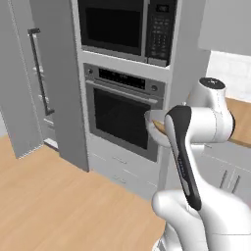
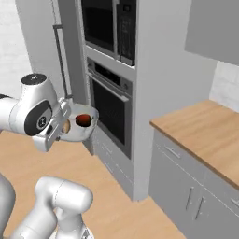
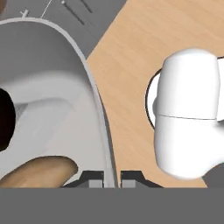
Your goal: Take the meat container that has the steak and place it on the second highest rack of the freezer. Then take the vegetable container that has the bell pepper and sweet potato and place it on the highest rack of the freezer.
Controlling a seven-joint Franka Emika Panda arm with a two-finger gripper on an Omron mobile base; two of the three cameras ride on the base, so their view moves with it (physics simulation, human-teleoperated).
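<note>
My gripper (image 3: pixel 112 180) is shut on the rim of the vegetable container (image 3: pixel 65 83) and holds it up in the air. Inside lie the tan sweet potato (image 3: pixel 40 172) and the bell pepper (image 3: pixel 5 119), which is dark and cut off at the edge. From the right base view the vegetable container (image 2: pixel 83 130) hangs in front of the oven, with the red bell pepper (image 2: pixel 83 120) and the sweet potato (image 2: pixel 66 126) in it and the gripper (image 2: pixel 64 123) at its near side. The freezer (image 1: pixel 22 98) stands to the left with its dark bar handle (image 1: pixel 40 71). The meat container and steak are out of view.
A built-in oven (image 1: pixel 122 115) with a microwave (image 1: pixel 125 27) above it stands straight ahead, with drawers (image 1: pixel 117 166) below. A wooden counter (image 2: pixel 205 130) over grey cabinets runs to the right. The floor (image 1: pixel 59 201) is wood.
</note>
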